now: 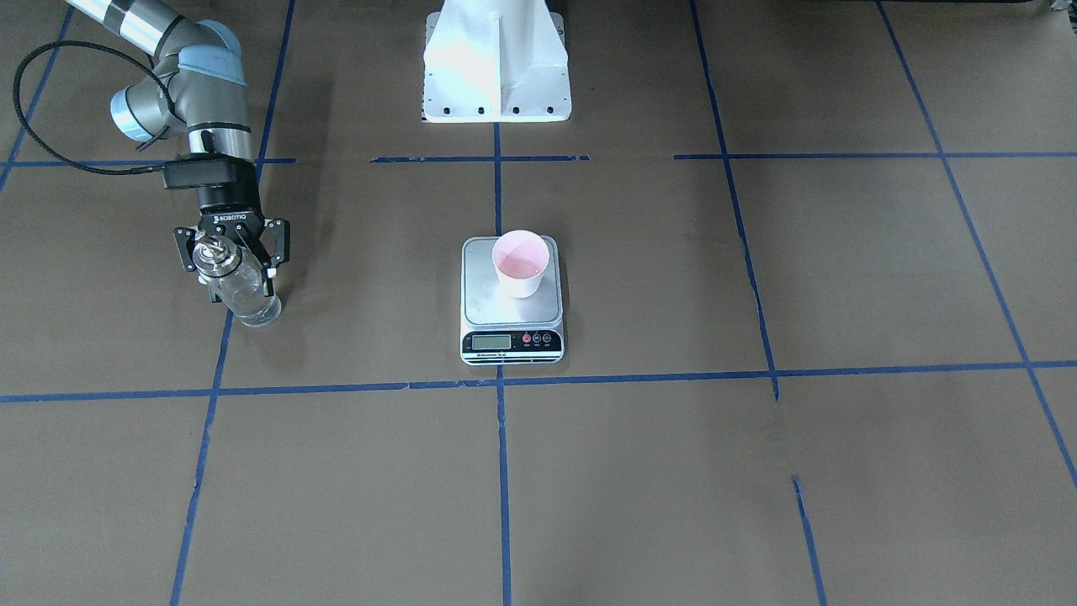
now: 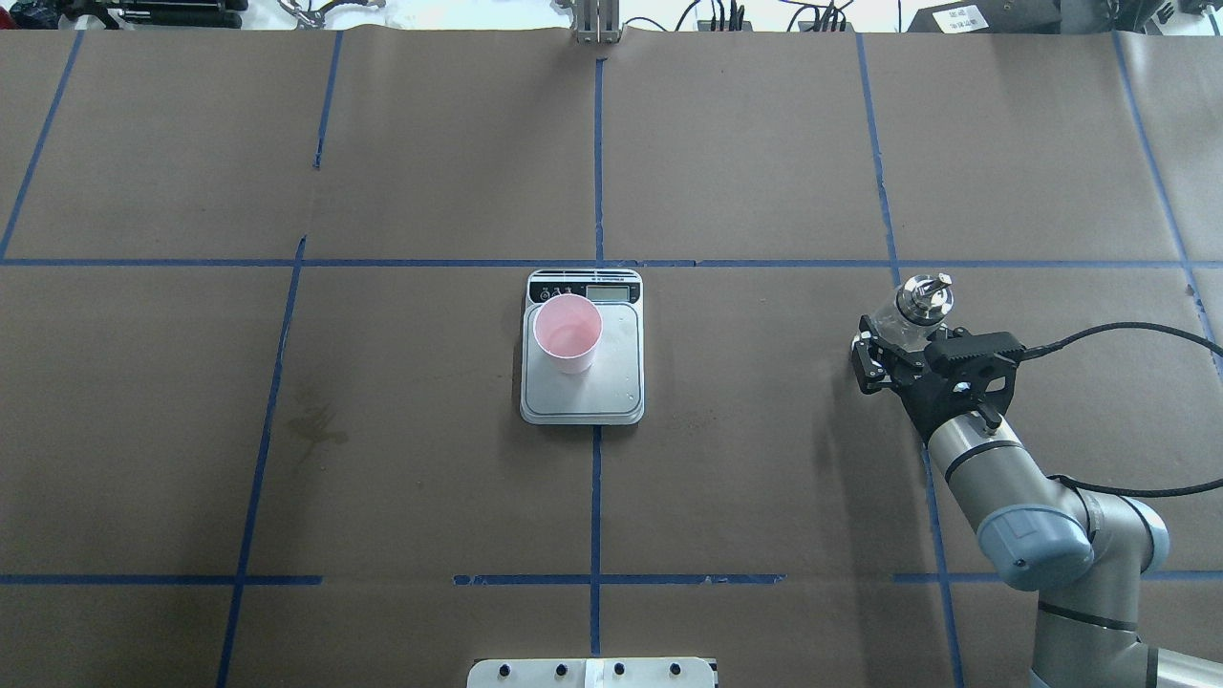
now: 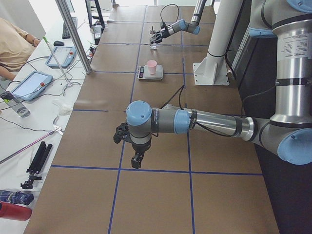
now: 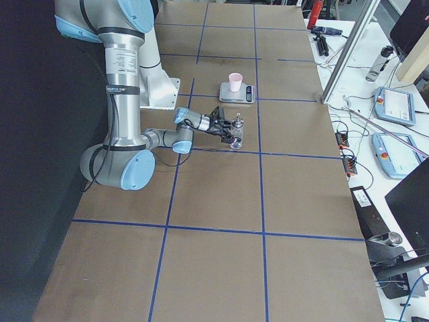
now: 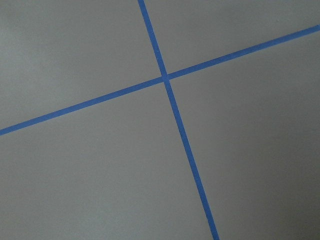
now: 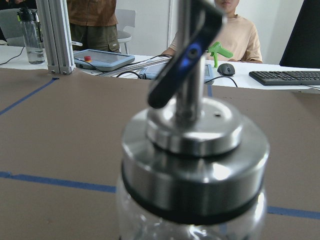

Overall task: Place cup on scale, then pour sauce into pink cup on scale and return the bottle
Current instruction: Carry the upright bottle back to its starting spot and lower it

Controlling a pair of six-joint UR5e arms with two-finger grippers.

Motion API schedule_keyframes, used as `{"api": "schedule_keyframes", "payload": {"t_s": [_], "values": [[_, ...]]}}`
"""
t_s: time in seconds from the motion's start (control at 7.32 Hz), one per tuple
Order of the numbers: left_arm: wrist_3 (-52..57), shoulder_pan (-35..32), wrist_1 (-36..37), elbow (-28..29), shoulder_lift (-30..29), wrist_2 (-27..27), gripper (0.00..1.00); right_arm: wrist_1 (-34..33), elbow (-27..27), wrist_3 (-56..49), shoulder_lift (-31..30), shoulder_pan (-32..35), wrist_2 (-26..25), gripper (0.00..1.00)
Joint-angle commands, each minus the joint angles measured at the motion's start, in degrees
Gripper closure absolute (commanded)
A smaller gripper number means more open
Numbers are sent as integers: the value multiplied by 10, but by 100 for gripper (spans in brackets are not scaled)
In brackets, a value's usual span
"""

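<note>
The pale pink cup (image 1: 522,263) stands upright on the back part of the silver scale (image 1: 484,313), near its display in the overhead view (image 2: 568,332). The clear glass bottle (image 1: 246,296) with its silver pour spout (image 2: 925,294) stands on the table far to the robot's right of the scale. My right gripper (image 1: 232,271) reaches it from the side, with its fingers against the bottle's upper body. The right wrist view is filled by the bottle's metal collar (image 6: 192,160). The sauce level is too faint to tell. My left gripper (image 3: 136,160) hangs over bare table; it is open.
The white robot base (image 1: 496,63) stands behind the scale. Blue tape lines (image 5: 167,80) grid the brown table cover. Operators, tablets and cables (image 3: 36,83) lie past the table's far edge.
</note>
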Motion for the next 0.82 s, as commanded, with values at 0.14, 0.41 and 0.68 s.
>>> {"api": "schedule_keyframes", "payload": {"t_s": [0.14,0.41,0.68], "values": [[0,0,0,0,1,0,0,1,5,0,-14,0,-6,0],[0,0,0,0,1,0,0,1,8,0,-13,0,-10,0],[0,0,0,0,1,0,0,1,11,1,-13,0,-20,0]]}}
